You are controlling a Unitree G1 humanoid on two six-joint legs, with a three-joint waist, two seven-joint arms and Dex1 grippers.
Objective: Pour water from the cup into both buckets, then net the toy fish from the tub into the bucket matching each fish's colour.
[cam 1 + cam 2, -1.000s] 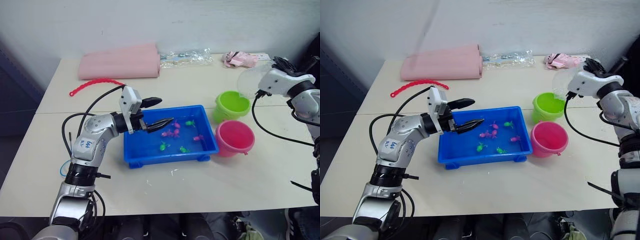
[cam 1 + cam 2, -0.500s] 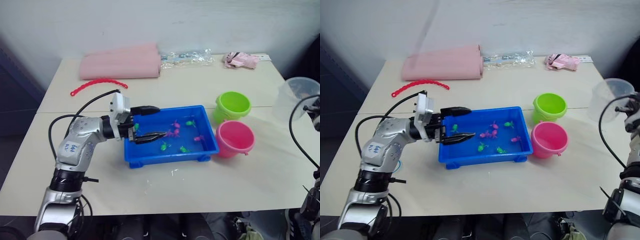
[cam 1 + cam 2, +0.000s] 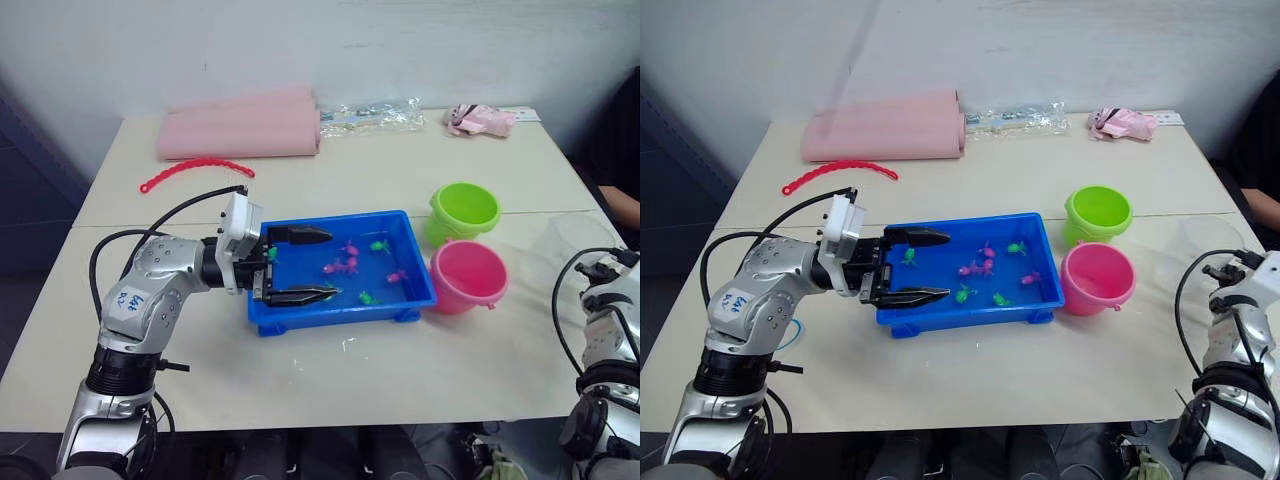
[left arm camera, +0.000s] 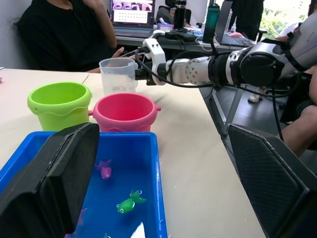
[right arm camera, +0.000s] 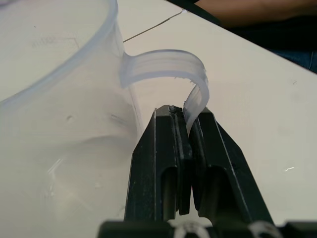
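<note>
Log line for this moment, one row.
left gripper: open, over tub | right gripper: shut on cup handle, cup at table's right edge | fish in tub | net: on table, partly hidden behind left arm

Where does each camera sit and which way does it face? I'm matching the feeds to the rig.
Left and right eye views: on the head, looking forward and down at the table; both arms show, the left pincer open over the tub.
Left wrist view: along the left pincer's fingers, across the tub towards the buckets.
Right wrist view: along the right pincer, shut on the cup's handle.
Shared: the cup shows in all views.
</note>
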